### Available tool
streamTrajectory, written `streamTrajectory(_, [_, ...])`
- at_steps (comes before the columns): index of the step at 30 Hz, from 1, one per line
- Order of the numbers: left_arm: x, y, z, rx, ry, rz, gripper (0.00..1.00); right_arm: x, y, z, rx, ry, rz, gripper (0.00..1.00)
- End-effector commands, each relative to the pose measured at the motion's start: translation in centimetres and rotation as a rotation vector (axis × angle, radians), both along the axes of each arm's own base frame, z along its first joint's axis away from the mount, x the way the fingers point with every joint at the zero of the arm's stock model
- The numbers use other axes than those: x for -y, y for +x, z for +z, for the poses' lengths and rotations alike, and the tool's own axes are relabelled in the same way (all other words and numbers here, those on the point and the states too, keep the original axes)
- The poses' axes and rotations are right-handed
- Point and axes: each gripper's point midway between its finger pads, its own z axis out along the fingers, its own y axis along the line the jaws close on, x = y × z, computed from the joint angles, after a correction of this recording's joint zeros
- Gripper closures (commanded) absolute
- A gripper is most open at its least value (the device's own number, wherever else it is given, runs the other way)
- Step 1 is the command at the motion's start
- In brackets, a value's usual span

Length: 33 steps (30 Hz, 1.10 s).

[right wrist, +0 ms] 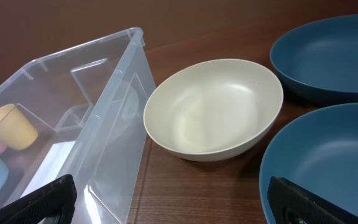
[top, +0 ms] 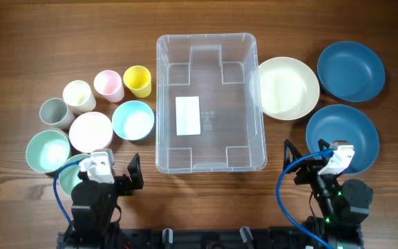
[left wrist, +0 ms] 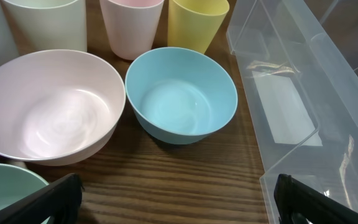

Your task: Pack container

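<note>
The container [top: 230, 114] stands empty at table centre. Expect it to be light, fairly stiff but flexing at the walls, and slick, so take it by the rolled rim. The right wrist view shows you the cream bowl [right wrist: 213, 109] just beside its right wall. The left wrist view shows the light blue bowl [left wrist: 182, 93] near the left wall. The overhead view shows the whole white label [top: 188, 115]. The left gripper [left wrist: 179, 205] and right gripper [right wrist: 176, 205] are spread wide, holding nothing.
</note>
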Motion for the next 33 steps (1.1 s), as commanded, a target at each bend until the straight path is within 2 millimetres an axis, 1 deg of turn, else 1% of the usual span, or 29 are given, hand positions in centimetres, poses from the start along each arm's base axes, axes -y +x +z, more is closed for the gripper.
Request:
streamTrajectory(1, [0.1, 0.0, 0.0, 0.005, 0.003, -0.011, 0.00, -0.3, 0.0, 0.3, 0.013, 0.009, 0.014, 0.00])
streamTrajectory(20, [0.1, 0.0, 0.0, 0.005, 0.003, -0.011, 0.00, -0.3, 0.0, 0.3, 0.013, 0.009, 0.014, 0.00])
streamTrajectory(21, [0.1, 0.0, 0.0, 0.005, 0.003, -0.011, 0.00, 0.0, 0.0, 0.3, 0.015, -0.005, 0.001, 0.00])
streamTrajectory(22, [0.1, 0.0, 0.0, 0.005, 0.003, -0.011, 0.00, 0.9, 0.1, 0.2, 0.012, -0.020, -0.054, 0.00])
streamTrajectory(23, [0.1, 0.0, 0.0, 0.005, 0.003, -0.011, 0.00, 1.3, 0.2, 0.1, 0.009, -0.020, -0.078, 0.00])
streamTrajectory(24, [0.1, 0.0, 0.0, 0.005, 0.003, -0.011, 0.00, 1.0, 0.1, 0.2, 0.007, 0.014, -0.066, 0.00])
streamTrajectory(25, [0.1, 0.0, 0.0, 0.005, 0.003, -0.011, 0.00, 0.2, 0.0, 0.1, -0.010, 0.094, -0.041, 0.00])
streamTrajectory(27, [0.1, 0.0, 0.0, 0.005, 0.003, -0.011, 0.00, -0.6, -0.1, 0.1, -0.041, 0.246, -0.037, 0.00])
streamTrajectory(29, [0.1, 0.0, 0.0, 0.006, 0.004, -0.011, 0.00, -0.9, -0.2, -0.1, -0.088, 0.390, -0.060, 0.00])
streamTrajectory(30, [0.1, 0.0, 0.0, 0.006, 0.004, -0.011, 0.00, -1.1, -0.2, -0.3, -0.104, 0.423, -0.058, 0.00])
streamTrajectory(31, [0.1, 0.1, 0.1, 0.010, 0.003, -0.011, 0.00, -1.5, -0.3, -0.4, -0.113, 0.420, -0.038, 0.00])
streamTrajectory(33, [0.7, 0.0, 0.2, 0.012, -0.018, -0.041, 0.00, -2.2, -0.4, -0.8, -0.140, 0.392, 0.015, 0.00])
